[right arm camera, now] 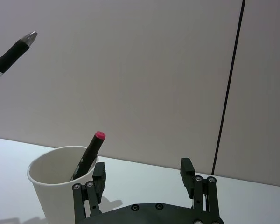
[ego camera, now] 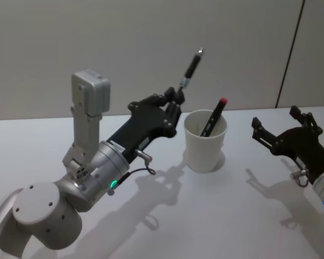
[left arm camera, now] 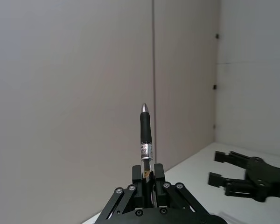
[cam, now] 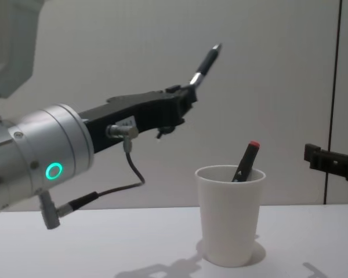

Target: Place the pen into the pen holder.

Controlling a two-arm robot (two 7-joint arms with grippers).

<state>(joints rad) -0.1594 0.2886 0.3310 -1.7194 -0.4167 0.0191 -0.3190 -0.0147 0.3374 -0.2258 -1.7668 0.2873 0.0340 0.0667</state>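
Pen point(ego camera: 191, 67) (slim, black rubber grip, silver cone tip, clear barrel with a label band): off the table, pinched by its lower end in black left gripper point(ego camera: 176, 100), fingers closed tight on the barrel. Tilted, tip aimed up toward 1 o'clock in head view; straight up between the fingers in left wrist view. Raised higher than the rim of tapered white paper cup point(ego camera: 205, 154), at 11 o'clock of it in head view, clear of it. Paper cup upright on matte white tabletop point(ego camera: 43, 151), rolled rim up, holding black marker with red cap point(ego camera: 215, 117), leaned against the rim toward 1 o'clock. Black right gripper point(ego camera: 275, 120) at 3 o'clock of paper cup, well apart, about rim height in chest view, fingers spread wide, nothing between them.
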